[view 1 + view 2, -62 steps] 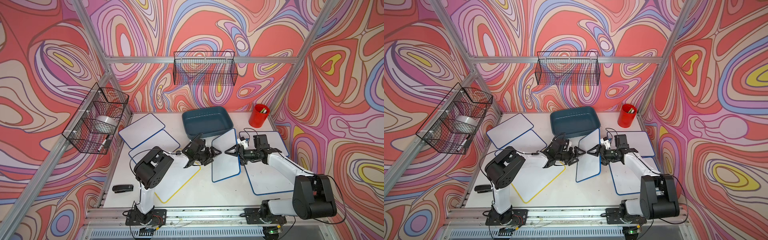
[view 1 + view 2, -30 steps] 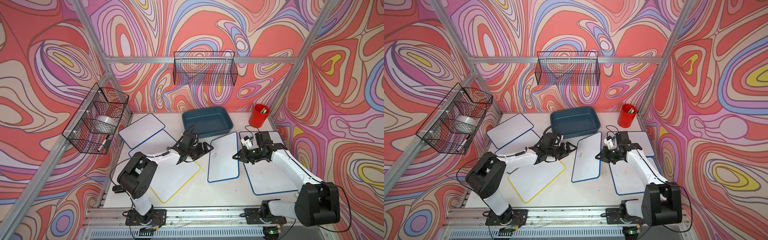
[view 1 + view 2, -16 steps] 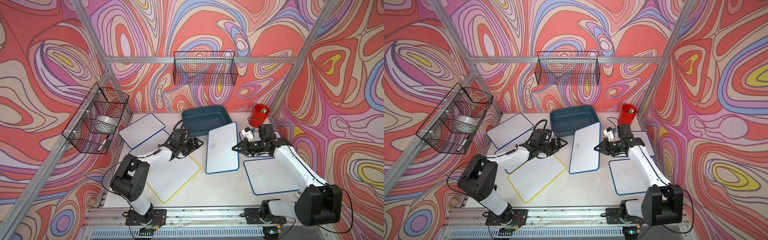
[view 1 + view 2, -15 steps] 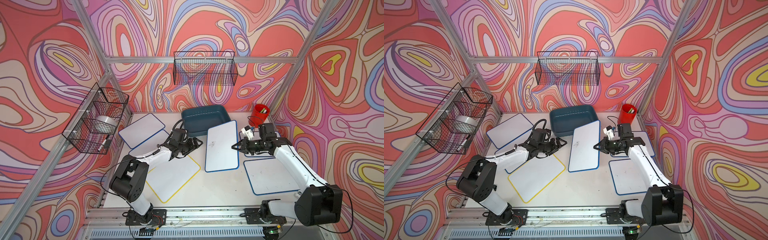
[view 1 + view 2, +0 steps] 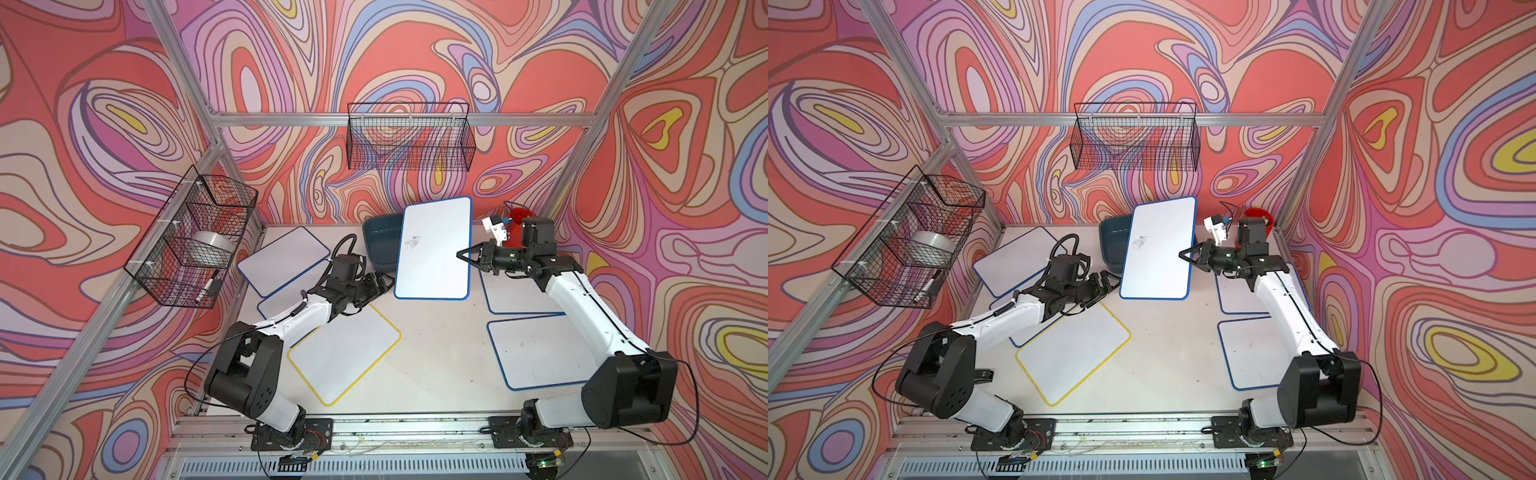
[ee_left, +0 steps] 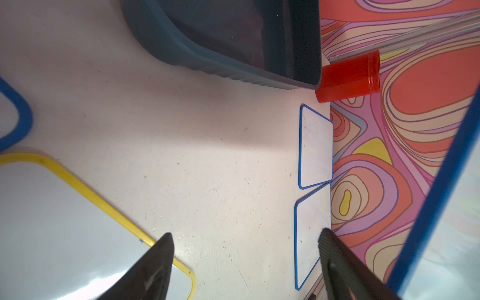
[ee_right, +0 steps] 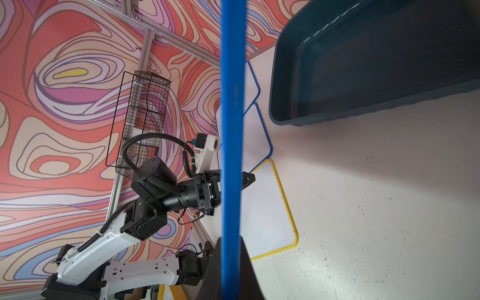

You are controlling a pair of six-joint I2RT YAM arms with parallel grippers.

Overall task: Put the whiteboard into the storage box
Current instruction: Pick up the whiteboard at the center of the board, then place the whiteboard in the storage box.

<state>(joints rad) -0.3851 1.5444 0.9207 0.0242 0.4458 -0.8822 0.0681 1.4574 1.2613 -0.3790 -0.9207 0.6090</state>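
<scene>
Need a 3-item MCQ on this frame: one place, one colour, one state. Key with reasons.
1. The blue-rimmed whiteboard pinched by the right gripper is: A) flat on the tabletop B) held up near the storage box C) in a wire basket
2. Rim of the lying whiteboard nearest the left gripper: A) yellow B) red C) green
3. Left gripper: A) shut on a marker B) shut, empty C) open, empty
B, it hangs tilted in mid-air; A, yellow edge shows; C, fingers apart, nothing between.
</scene>
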